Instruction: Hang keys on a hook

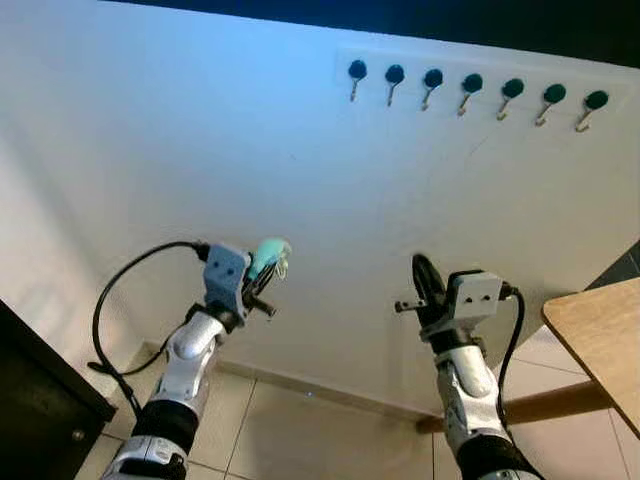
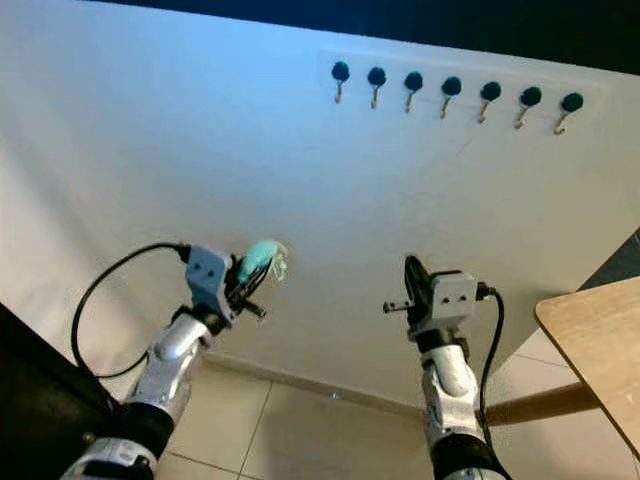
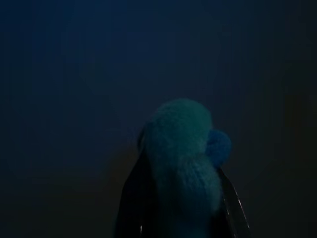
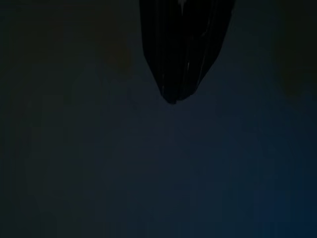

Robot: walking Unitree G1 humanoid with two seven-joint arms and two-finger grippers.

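A row of several dark-knobbed metal hooks (image 1: 472,92) is fixed high on the white wall (image 1: 200,150), up and to the right. My left gripper (image 1: 268,268) is raised low on the left, shut on a fluffy teal key fob (image 1: 270,255); the keys themselves show beside it. The same teal key fob (image 3: 185,158) sits between the black fingers (image 3: 233,208) in the dark left wrist view. My right gripper (image 1: 424,280) is held up below the hooks, shut, with nothing in it; its fingertips (image 4: 173,74) press together in the right wrist view.
A wooden table corner (image 1: 600,335) juts in at the lower right, with a wooden leg (image 1: 540,405) below it. A dark cabinet (image 1: 40,410) stands at the lower left. Pale floor tiles (image 1: 300,430) lie under the wall.
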